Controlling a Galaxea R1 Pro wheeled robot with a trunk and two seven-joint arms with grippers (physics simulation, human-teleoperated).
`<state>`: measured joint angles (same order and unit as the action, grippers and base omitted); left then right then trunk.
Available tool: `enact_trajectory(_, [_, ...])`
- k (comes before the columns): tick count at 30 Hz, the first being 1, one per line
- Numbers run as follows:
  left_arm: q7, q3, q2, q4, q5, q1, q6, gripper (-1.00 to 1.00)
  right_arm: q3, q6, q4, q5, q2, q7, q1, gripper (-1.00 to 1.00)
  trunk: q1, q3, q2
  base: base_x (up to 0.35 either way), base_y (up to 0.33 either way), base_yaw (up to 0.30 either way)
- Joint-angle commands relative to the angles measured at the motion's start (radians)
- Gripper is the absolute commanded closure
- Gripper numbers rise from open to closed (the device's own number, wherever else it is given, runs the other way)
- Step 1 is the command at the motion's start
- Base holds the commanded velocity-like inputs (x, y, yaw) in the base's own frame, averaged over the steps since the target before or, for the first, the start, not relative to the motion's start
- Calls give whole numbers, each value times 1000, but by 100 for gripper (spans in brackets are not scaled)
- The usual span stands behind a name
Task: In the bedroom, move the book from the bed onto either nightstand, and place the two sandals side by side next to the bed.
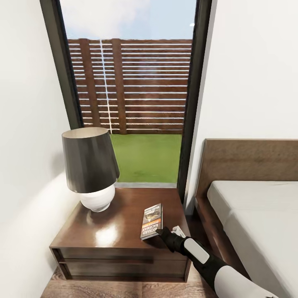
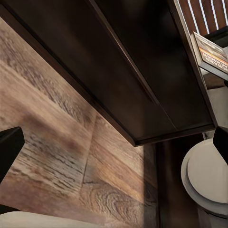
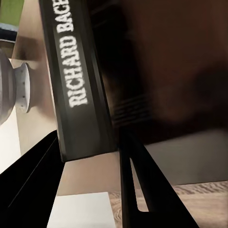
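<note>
Setting book on nightstand | right pincer grips its near end, fingers either side of the spine | lies near the right front corner, clear of lamp | advice: release only once flat, withdraw straight back | left pincer: cannot tell.

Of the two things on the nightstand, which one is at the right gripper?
The book, held tilted at the front right, at the right gripper; the lamp stands apart.
</note>
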<state>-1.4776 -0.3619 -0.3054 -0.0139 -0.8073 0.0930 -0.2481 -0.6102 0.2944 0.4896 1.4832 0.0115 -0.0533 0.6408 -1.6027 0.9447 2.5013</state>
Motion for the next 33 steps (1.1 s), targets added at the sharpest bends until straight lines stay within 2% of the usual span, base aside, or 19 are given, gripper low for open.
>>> enact_trajectory(1, [-1,-5,0,-1,3,1,-7,-100,-11,0,-11,-8,0,-2,0,100,0,1,0,0,0,0])
enact_trajectory(25, [0,-5,0,-1,3,1,-7,-100,-11,0,-11,-7,-1,-6,0,100,0,1,0,0,0,0])
enact_trajectory(26, [0,-5,0,-1,3,1,-7,-100,-11,0,-11,-7,-1,-6,0,-100,0,1,0,0,0,0])
enact_trajectory(33, [0,-5,0,-1,3,1,-7,-100,-11,0,-11,-7,-1,-12,0,-100,0,1,0,0,0,0])
